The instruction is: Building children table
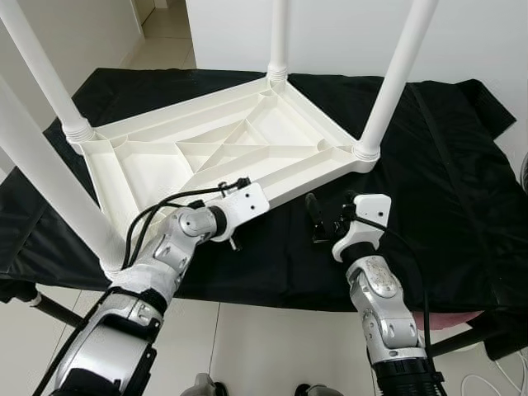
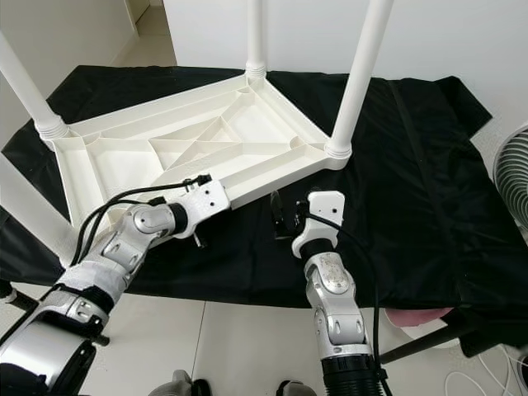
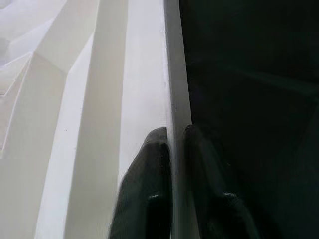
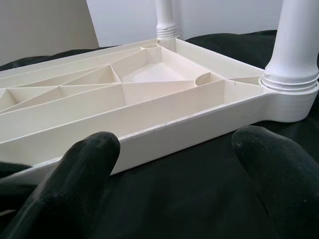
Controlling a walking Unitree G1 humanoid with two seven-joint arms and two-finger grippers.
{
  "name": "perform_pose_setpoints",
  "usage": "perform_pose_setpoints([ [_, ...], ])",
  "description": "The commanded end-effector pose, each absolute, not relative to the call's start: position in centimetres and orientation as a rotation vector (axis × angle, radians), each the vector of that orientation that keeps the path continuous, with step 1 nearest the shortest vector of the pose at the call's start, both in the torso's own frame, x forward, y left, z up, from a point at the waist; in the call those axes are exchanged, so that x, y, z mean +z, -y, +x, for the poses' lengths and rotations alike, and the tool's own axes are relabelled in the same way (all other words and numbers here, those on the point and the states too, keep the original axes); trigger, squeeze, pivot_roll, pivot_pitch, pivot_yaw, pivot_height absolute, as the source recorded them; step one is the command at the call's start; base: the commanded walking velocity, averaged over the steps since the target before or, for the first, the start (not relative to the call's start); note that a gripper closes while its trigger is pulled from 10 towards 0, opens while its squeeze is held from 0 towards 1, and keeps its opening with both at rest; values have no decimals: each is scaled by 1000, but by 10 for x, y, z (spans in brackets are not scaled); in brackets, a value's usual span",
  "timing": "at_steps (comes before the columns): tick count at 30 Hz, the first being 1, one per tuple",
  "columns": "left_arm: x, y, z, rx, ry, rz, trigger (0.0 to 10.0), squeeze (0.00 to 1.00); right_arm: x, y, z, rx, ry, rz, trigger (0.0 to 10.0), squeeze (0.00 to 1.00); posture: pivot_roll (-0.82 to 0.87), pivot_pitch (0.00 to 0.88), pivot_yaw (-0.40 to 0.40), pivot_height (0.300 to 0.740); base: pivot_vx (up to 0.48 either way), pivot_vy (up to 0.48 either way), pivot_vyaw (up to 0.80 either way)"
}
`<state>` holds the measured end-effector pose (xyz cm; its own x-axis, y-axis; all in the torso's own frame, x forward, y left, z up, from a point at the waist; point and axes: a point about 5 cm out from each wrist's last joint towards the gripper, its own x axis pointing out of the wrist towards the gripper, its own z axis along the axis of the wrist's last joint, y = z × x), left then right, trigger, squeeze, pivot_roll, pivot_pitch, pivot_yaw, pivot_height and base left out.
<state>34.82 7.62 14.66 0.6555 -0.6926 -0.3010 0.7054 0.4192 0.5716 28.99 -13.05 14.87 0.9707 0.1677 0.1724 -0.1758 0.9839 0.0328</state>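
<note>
A white plastic children's table lies upside down on a black cloth, ribbed underside up. Its legs stand upright at the corners: a far-left leg, a far leg, a right leg and a near-left leg. My left gripper is shut on the tabletop's near rim, one finger on each side of the thin edge. My right gripper stands open just in front of that rim, over the cloth, with nothing between its fingers.
The cloth-covered surface ends close in front of me, with pale floor tiles below. A fan stands at the right edge. White walls close off the back, and a doorway opens at the far left.
</note>
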Motion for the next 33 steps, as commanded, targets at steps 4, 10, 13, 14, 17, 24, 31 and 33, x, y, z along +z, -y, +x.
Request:
perform_pose_setpoints([
  [4,161,-81,341,-778,97,593,10000,1000,147,127,291,187,164,52,10000,0,-112,105,43,740,0,0,0],
  [10,176,-100,332,-687,162,559,10000,0,147,129,294,186,163,47,10000,0,-100,114,43,740,0,0,0],
  [13,183,-106,321,-677,191,531,10000,0,148,129,295,186,166,45,10000,0,-89,119,39,740,0,0,0],
  [14,185,-107,318,-673,196,515,10000,0,148,129,296,186,166,45,10000,0,-89,119,39,740,0,0,0],
  [17,188,-113,310,-633,204,476,10000,0,149,129,299,187,171,41,10000,0,-73,123,34,740,0,0,0],
  [24,192,-130,291,-525,202,302,10000,0,154,126,309,215,183,19,10000,0,-55,128,22,740,0,0,0],
  [31,196,-146,265,-484,191,211,10000,0,159,121,317,251,199,6,10000,0,-16,138,0,740,0,0,0],
  [33,200,-161,246,-449,206,165,10000,0,162,119,323,273,209,-4,10000,0,2,144,-7,740,0,0,0],
])
